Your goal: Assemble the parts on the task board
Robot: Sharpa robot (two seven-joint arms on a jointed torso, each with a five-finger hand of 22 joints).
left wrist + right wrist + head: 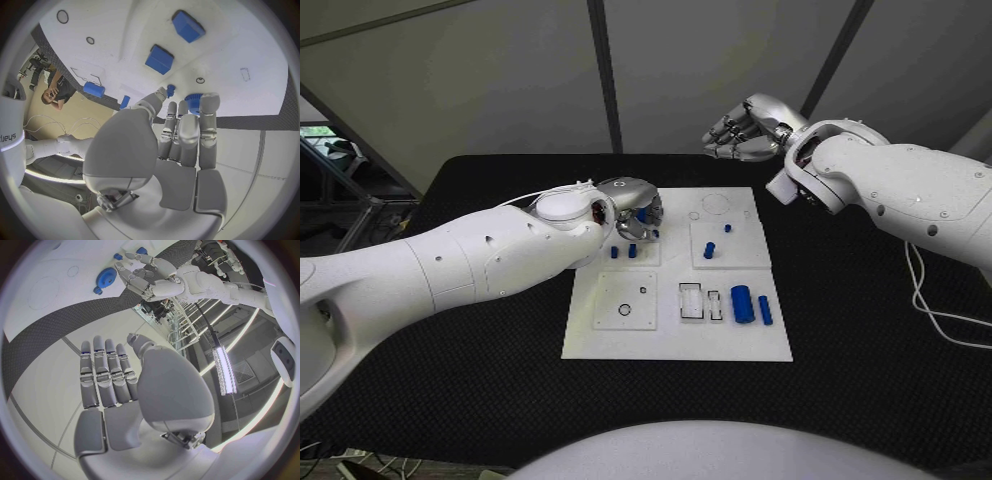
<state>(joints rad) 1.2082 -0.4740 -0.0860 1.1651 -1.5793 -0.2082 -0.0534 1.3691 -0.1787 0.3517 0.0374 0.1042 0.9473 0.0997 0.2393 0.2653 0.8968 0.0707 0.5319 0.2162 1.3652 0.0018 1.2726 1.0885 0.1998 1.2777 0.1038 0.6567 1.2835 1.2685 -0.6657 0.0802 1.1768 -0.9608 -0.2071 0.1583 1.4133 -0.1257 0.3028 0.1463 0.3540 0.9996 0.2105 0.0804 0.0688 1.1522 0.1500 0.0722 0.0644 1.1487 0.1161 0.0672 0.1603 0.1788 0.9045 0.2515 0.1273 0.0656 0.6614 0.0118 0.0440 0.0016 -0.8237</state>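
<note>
Hovering over the far left corner of the task board (678,345), your left hand (629,200) is reaching its fingertips (209,102) onto a blue gear (194,101), though you cannot tell whether it is gripping. Your right hand (750,130) is hanging off beyond the board's far edge, fingers straight, carrying nothing, so the left is far nearer.

Task board (678,335) matt white, plastic-looking; parts (743,303) smooth, slightly glossy blue plastic; table (473,390) covered in matt black cloth-like surface; left hand (632,200) and right hand (744,130) glossy silver metal-look finish.
</note>
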